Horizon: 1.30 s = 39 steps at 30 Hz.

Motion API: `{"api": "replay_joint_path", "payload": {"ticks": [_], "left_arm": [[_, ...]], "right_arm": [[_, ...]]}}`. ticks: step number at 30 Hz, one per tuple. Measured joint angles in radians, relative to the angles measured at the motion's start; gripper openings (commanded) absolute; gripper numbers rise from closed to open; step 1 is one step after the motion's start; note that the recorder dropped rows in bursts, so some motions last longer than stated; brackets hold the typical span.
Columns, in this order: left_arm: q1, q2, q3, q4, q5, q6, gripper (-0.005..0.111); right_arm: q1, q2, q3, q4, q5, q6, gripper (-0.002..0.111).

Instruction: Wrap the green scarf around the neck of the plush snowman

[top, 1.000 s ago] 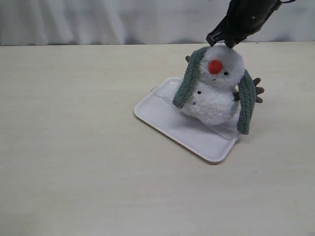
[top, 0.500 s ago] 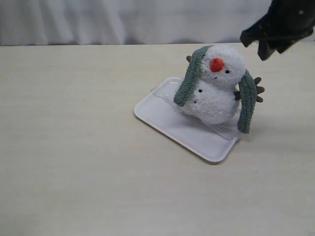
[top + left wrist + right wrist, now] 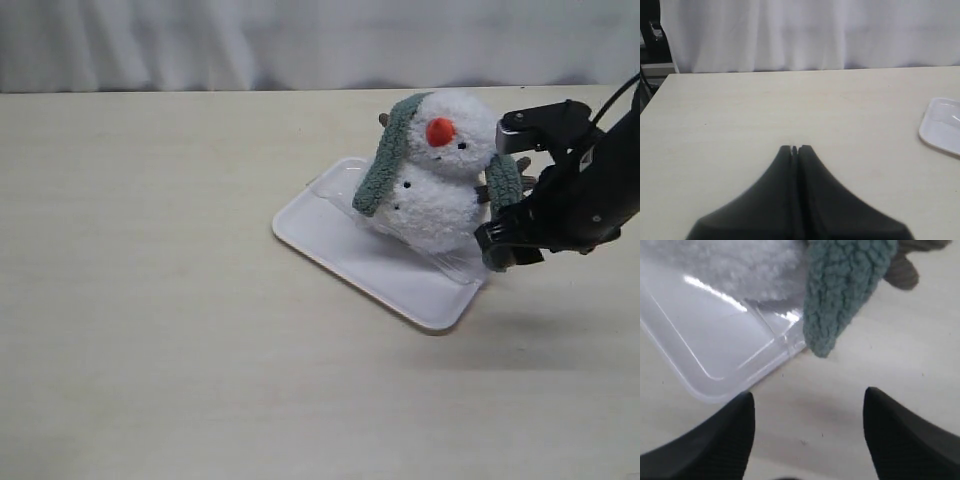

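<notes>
A plush snowman (image 3: 435,185) sits upright on the far corner of a white tray (image 3: 340,245), at about 2 o'clock from the middle of a pale wooden table (image 3: 150,300). A green scarf (image 3: 385,160) is draped over the back of its head, with one end hanging down at the snowman's 9 o'clock and the other at its 3 o'clock; the ends are not crossed. The right gripper (image 3: 498,188) stands at the snowman's 3 o'clock, its fingers spread wide around the hanging scarf end without pinching it, partly hiding that end and a brown twig arm (image 3: 905,270). The left gripper (image 3: 795,148) hovers over bare table, fingers pressed together, holding nothing. A white curtain (image 3: 300,40) runs along 12 o'clock.
</notes>
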Motion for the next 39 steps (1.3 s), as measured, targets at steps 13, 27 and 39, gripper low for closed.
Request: {"api": "replay_joint_path", "payload": {"ticks": [13,27,39], "left_arm": [[0.0,0.0,0.0,0.0,0.0,0.0,0.0],[0.0,0.0,0.0,0.0,0.0,0.0,0.0],[0.0,0.0,0.0,0.0,0.0,0.0,0.0]], "right_arm": [[0.0,0.178,0.006,-0.031,-0.31,0.0,0.008],[0.0,0.062,0.007,0.048,-0.24,-0.051,0.004],[0.0,0.063,-0.003,0.38,-0.114,-0.277,0.004]]}}
